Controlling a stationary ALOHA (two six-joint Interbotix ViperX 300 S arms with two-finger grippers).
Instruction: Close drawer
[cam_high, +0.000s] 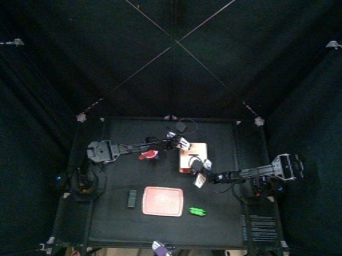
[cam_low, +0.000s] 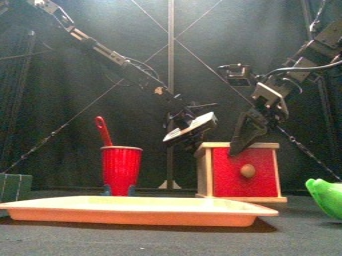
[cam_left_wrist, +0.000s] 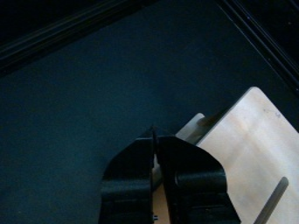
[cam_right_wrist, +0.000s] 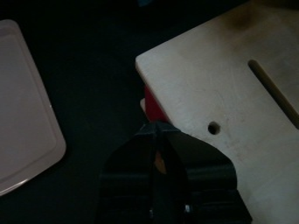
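The drawer (cam_low: 241, 172) is a cream-white box with a red front and a round wooden knob, standing right of the table's middle (cam_high: 198, 156). In the front view the red front sits in the cream frame. My left gripper (cam_low: 187, 126) hangs by the box's upper left, jaws shut and empty (cam_left_wrist: 153, 133). My right gripper (cam_low: 251, 128) is just above the box's front edge, jaws shut and empty (cam_right_wrist: 152, 129). The right wrist view shows the cream top (cam_right_wrist: 222, 79) with a sliver of the red front (cam_right_wrist: 151, 105) past its edge.
A red cup (cam_low: 120, 168) with a red stick in it stands left of the drawer. A shallow pink tray (cam_low: 134, 208) lies at the front. A bright green thing (cam_low: 325, 195) lies at the front right, a dark green block (cam_low: 12, 188) at the left.
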